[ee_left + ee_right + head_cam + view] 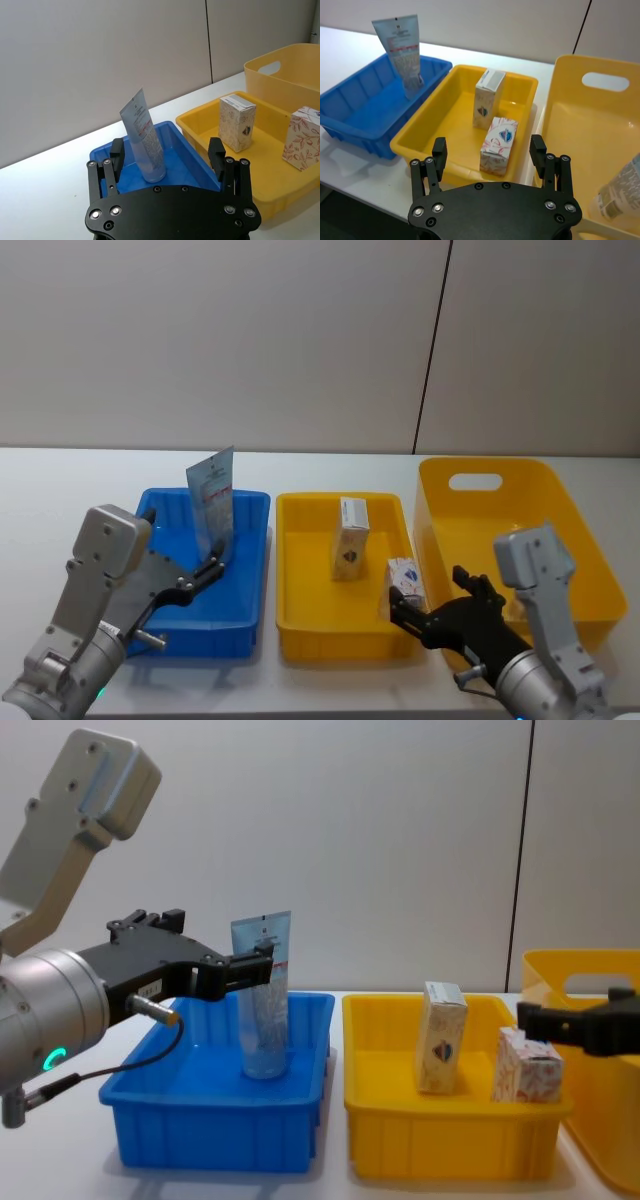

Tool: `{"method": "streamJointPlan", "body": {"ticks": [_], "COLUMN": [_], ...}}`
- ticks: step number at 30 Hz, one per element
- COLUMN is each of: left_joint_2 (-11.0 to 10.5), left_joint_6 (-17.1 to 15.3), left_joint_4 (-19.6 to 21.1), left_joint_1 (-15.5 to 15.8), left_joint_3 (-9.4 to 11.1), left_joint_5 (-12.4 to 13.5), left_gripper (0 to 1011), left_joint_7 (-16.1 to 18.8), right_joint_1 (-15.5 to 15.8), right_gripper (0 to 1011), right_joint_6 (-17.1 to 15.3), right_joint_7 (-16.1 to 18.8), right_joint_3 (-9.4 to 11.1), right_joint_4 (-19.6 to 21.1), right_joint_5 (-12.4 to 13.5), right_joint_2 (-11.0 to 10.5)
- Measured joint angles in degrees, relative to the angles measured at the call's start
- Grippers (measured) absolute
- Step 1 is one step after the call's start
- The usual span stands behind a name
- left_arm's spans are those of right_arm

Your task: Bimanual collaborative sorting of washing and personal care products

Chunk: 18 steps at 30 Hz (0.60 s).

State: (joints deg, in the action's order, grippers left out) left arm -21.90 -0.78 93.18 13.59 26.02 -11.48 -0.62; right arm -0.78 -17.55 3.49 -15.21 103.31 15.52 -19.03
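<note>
The tube (212,500) stood in the blue bin (250,585), left of the yellow tray (300,575). The left gripper (166,150) by it was wide open, holding nothing. The right gripper (428,585), open and empty too, faced a box (405,578) in the tray, likely the next grab.

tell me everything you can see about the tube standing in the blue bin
The tube is translucent pale-blue plastic with a red-and-white label and a flat crimped end on top. It stands cap end down on the floor of the blue bin, leaning slightly. The left gripper is open, its fingers flanking the tube with gaps on both sides.
</note>
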Motion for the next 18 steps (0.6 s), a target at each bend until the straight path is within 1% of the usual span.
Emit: {"method": "streamJointPlan", "body": {"ticks": [7,10,18], "left_joint_2": [0.0,0.0,0.0], "left_joint_6": [0.0,0.0,0.0], "left_joint_4": [0.0,0.0,0.0], "left_joint_1": [0.0,0.0,0.0], "left_joint_3": [0.0,0.0,0.0], "left_joint_5": [0.0,0.0,0.0], "left_gripper": [1001,1001,1001], "left_joint_7": [0.0,0.0,0.0], "right_joint_1": [-1.3,-2.1,-3.4], "right_gripper": [1003,1003,1003], "right_joint_6": [-2.3,-3.3,-4.6], "right_joint_7": [-1.0,-1.7,-3.2], "right_joint_3": [-1.3,-2.0,-3.0], "right_joint_4": [-1.4,-2.5,-4.5], "right_joint_5": [-1.1,-1.7,-3.0], "right_joint_2": [1.4,2.4,4.4]}}
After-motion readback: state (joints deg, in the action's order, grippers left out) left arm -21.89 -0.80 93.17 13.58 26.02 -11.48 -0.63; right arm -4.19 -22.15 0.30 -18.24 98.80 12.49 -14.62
